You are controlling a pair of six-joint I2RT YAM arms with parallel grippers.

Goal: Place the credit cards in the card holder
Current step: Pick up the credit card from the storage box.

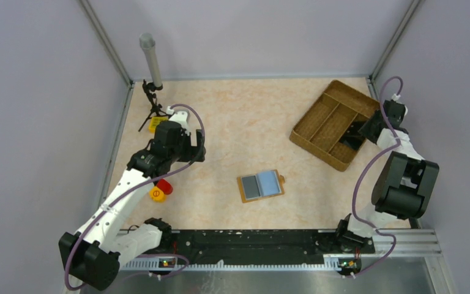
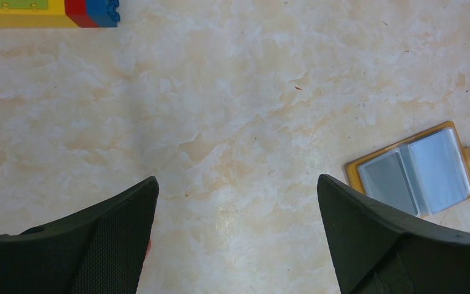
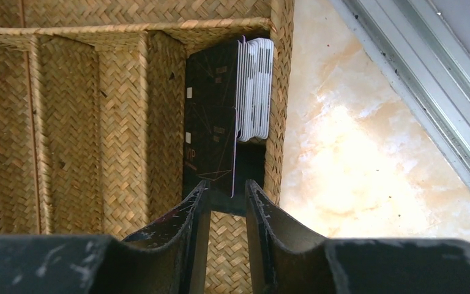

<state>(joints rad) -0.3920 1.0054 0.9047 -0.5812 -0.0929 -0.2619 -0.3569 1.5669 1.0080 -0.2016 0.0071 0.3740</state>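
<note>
The card holder (image 1: 261,185) lies open on the table, orange-tan, with a dark grey card in its left sleeve and a light blue card in its right one; it also shows in the left wrist view (image 2: 413,171). More credit cards (image 3: 256,89) stand on edge as a stack in the end compartment of the woven tray. One black card (image 3: 211,141) leans out of that stack, its near end between my right gripper's tips. My right gripper (image 3: 226,187) reaches down into that compartment, jaws a narrow gap apart. My left gripper (image 2: 237,184) hangs wide open over bare table, left of the card holder.
The brown woven tray (image 1: 317,153) with several compartments sits at the back right, near the metal wall frame (image 3: 416,79). A yellow-red-blue toy block (image 2: 49,12) and a small tripod with a grey cylinder (image 1: 151,61) stand at the back left. Red and yellow pieces (image 1: 161,190) lie under the left arm.
</note>
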